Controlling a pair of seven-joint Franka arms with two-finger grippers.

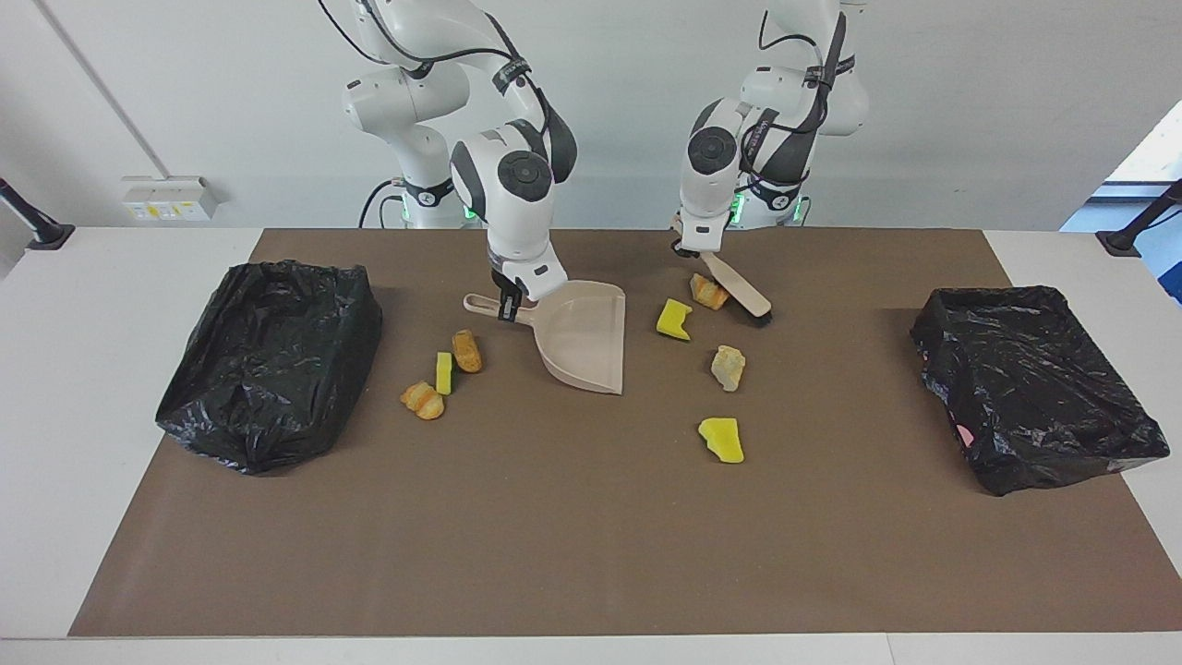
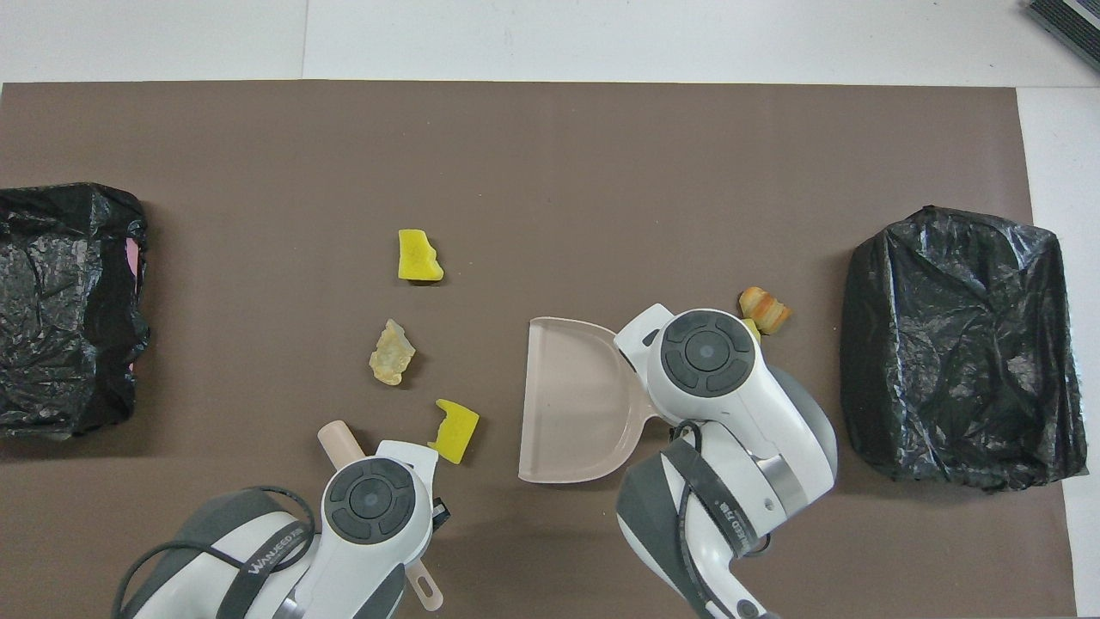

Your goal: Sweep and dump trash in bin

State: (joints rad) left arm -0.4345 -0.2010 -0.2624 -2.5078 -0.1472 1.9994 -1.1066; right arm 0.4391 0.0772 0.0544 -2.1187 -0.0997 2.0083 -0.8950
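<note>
My right gripper (image 1: 506, 305) is shut on the handle of the beige dustpan (image 1: 582, 337), whose mouth faces the left arm's end of the table. My left gripper (image 1: 688, 247) is shut on a beige brush (image 1: 741, 288), its dark bristles low at the mat beside an orange bread lump (image 1: 709, 291). More trash lies between the pan and the brush: a yellow sponge (image 1: 673, 319), a pale tan lump (image 1: 728, 367) and another yellow sponge (image 1: 721, 439). By the pan's handle lie two bread lumps (image 1: 467, 351) (image 1: 422, 400) and a yellow-green sponge (image 1: 444, 372).
A bin lined with a black bag (image 1: 268, 360) stands at the right arm's end of the brown mat (image 1: 554, 536). A second black-lined bin (image 1: 1030, 383) stands at the left arm's end. In the overhead view the arms' wrists cover both grippers.
</note>
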